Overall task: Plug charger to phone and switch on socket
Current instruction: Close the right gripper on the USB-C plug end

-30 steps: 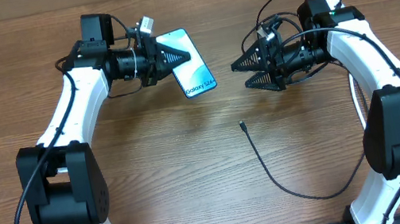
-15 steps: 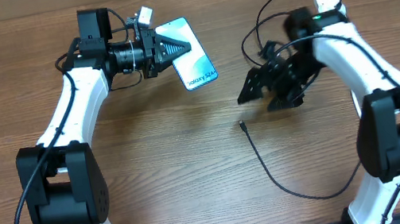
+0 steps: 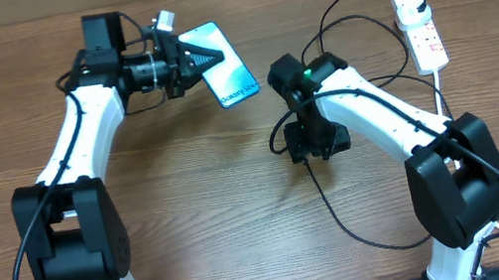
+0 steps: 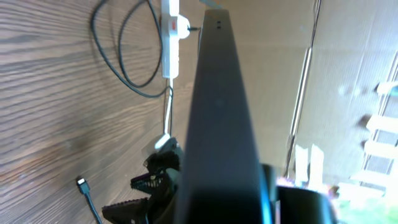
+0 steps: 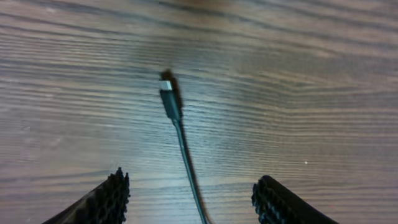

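My left gripper (image 3: 205, 59) is shut on the phone (image 3: 226, 67), a slim handset with a light blue screen, held tilted above the table at the back left. The left wrist view shows the phone (image 4: 217, 118) edge-on, filling the middle. The charger (image 3: 333, 209) is a thin black cable lying in a loop on the wood, running back to the white socket (image 3: 422, 24) at the back right. My right gripper (image 3: 307, 145) hangs over the cable's free end. Its jaws stand open around the charger (image 5: 183, 146) without touching it, with the connector tip (image 5: 166, 93) just ahead of the fingertips (image 5: 107, 198).
A thick white cord (image 3: 438, 80) runs from the socket toward the front right. More black cable loops lie near the socket (image 4: 171, 37). Both arms' black bases stand at the front edge. A cardboard wall (image 4: 348, 81) backs the table.
My right arm has swung toward the front and down from beside the socket to over the charger's free end, its jaws narrowing somewhat. The left arm has shifted the phone slightly back and left.
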`<action>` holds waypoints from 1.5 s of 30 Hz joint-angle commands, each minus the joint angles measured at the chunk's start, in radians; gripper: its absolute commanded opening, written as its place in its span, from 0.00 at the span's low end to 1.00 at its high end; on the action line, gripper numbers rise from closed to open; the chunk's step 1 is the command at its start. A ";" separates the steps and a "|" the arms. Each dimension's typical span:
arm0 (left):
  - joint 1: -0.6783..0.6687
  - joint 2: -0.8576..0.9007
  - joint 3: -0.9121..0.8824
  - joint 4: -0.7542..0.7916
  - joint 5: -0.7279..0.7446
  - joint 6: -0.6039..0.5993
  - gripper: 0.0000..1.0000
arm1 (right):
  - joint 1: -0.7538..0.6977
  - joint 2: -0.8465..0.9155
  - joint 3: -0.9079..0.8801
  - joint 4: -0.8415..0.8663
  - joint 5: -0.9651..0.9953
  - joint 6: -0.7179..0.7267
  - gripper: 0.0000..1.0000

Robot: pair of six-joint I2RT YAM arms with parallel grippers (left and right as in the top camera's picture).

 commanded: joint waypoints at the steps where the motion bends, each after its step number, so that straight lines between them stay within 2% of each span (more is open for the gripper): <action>1: 0.055 0.000 0.004 0.001 0.015 -0.082 0.04 | 0.011 -0.001 -0.050 0.036 0.045 0.025 0.58; 7: 0.093 0.000 0.004 -0.010 0.013 -0.116 0.04 | 0.011 -0.001 -0.113 0.143 0.045 0.021 0.53; 13: 0.092 0.000 0.004 -0.032 -0.002 -0.113 0.04 | 0.011 -0.001 -0.114 0.212 0.043 0.012 0.43; 17: 0.092 0.000 0.004 -0.040 -0.001 -0.113 0.04 | 0.023 0.000 -0.117 0.216 0.045 -0.056 0.43; 28: 0.093 0.000 0.004 -0.041 -0.003 -0.094 0.04 | 0.032 0.000 -0.215 0.257 0.053 -0.055 0.41; 31: 0.091 0.000 0.004 -0.041 -0.005 -0.094 0.04 | 0.032 0.001 -0.221 0.286 0.052 -0.051 0.38; 40: 0.090 0.000 0.004 -0.048 -0.006 -0.071 0.04 | 0.032 0.001 -0.221 0.347 0.057 -0.105 0.38; 45: 0.090 0.000 0.004 -0.056 -0.006 -0.071 0.04 | 0.032 0.001 -0.239 0.351 0.052 -0.105 0.33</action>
